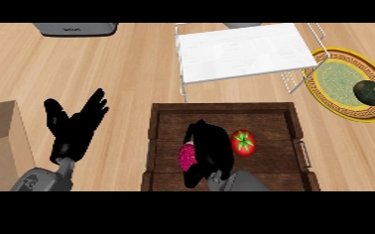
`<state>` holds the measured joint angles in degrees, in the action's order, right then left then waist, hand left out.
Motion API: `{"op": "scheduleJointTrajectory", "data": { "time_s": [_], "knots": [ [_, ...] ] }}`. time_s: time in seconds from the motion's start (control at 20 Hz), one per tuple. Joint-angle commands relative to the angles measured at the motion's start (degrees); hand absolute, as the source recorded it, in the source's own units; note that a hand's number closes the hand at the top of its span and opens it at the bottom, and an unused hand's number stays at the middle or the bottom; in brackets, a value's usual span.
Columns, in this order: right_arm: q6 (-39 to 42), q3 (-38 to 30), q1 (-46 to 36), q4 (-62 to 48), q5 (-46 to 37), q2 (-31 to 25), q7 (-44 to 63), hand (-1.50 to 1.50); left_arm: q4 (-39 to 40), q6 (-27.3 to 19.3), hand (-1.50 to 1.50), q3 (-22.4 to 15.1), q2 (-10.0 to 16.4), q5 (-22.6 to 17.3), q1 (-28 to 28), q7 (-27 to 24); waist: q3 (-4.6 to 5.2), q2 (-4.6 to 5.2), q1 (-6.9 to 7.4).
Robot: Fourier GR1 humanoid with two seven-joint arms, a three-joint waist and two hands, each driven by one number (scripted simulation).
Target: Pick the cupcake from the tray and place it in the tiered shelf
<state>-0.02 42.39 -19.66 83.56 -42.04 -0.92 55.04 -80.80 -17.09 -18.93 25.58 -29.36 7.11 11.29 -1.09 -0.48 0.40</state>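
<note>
A dark wooden tray [164,148] lies at the counter's near edge. Over its middle my right hand [208,146] is curled round the cupcake [187,157], whose pink top shows at the hand's left side; the rest of it is hidden. A red tomato [243,143] lies in the tray just right of the hand. The tiered shelf [242,52], white top on a wire frame, stands behind the tray. My left hand [75,121] rests open at the left, fingers up, well clear of the tray.
A yellow patterned plate [333,87] with a dark avocado [365,91] sits at the right edge. A grey appliance [73,29] stands at the back left. A light wooden block [11,139] is at the left edge.
</note>
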Motion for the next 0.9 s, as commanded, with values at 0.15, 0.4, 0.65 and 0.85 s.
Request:
{"op": "scheduleJointTrajectory", "data": {
  "time_s": [0.15,0.4,0.65,0.85],
  "knots": [
    [6.6,0.2,-3.4,1.0,6.9,-2.8,-16.4,1.5,4.2,-0.6,0.0,0.6,-0.5,1.4,-2.3,-0.2,1.08,0.67,0.17],
    [3.5,2.4,-1.6,18.2,1.4,-1.8,-10.6,1.5,4.0,0.7,0.0,2.8,1.6,0.5,-2.9,1.0,1.12,0.12,-1.1],
    [7.2,-2.7,-7.8,30.1,-3.1,-1.9,-2.6,1.5,4.5,0.5,0.0,3.1,0.0,0.9,-2.2,0.2,1.16,0.09,-1.46],
    [13.8,-7.2,-13.2,39.9,-3.6,0.8,8.9,1.5,2.5,1.3,0.0,3.2,1.9,1.0,-4.5,1.1,1.18,-0.12,-1.1]
  ]
}}
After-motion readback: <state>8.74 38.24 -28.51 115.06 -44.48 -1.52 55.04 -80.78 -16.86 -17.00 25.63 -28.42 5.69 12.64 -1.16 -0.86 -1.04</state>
